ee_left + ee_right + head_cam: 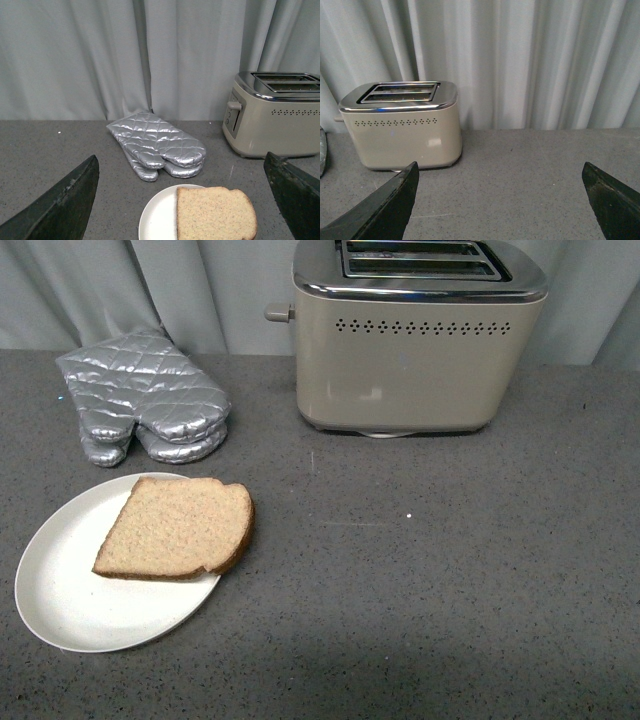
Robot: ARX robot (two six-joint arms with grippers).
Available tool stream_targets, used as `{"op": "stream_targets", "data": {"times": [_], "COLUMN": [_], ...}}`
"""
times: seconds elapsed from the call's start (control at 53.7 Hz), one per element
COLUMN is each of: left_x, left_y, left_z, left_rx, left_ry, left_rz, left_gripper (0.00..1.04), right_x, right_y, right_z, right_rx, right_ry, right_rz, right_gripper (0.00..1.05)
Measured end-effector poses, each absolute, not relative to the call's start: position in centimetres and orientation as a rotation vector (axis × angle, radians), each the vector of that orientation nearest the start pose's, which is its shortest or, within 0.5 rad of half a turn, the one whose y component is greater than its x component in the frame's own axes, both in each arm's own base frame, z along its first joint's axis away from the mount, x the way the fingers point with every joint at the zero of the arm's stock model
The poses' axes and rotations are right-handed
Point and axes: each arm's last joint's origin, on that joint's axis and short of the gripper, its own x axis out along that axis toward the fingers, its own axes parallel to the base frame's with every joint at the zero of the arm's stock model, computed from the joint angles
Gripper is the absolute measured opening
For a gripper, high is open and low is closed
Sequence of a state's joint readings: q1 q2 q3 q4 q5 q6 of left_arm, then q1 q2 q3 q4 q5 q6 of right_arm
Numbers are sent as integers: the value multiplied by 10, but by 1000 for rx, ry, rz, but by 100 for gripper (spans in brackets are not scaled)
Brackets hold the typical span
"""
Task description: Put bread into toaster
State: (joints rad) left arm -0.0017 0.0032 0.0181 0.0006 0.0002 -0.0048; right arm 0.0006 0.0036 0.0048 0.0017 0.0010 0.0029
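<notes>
A pale grey curtain [520,60] hangs in loose vertical folds across the whole back and reaches down to a dark grey speckled countertop [450,570]. The light is soft and even, leaving only faint shadows on the counter surface.

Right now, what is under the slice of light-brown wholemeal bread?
A round white plate on the speckled grey countertop; the bread slice lies flat on it, its rounded end overhanging the rim. The plate surface beneath the slice is hidden.
</notes>
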Motion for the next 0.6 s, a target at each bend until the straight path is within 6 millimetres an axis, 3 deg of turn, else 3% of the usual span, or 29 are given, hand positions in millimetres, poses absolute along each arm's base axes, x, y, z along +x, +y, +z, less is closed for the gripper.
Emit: {"op": "stream_targets", "data": {"times": [0.596], "left_x": [97], "left_y": [0], "left_z": [169], "left_rx": [-5], "left_ry": [-15], "left_rz": [-2], "left_gripper": [98], "right_x": [98], "right_y": [0], "right_z": [165], "right_rx": [2], "right_ry": [-3], "right_rz": [2], "right_gripper": [95]}}
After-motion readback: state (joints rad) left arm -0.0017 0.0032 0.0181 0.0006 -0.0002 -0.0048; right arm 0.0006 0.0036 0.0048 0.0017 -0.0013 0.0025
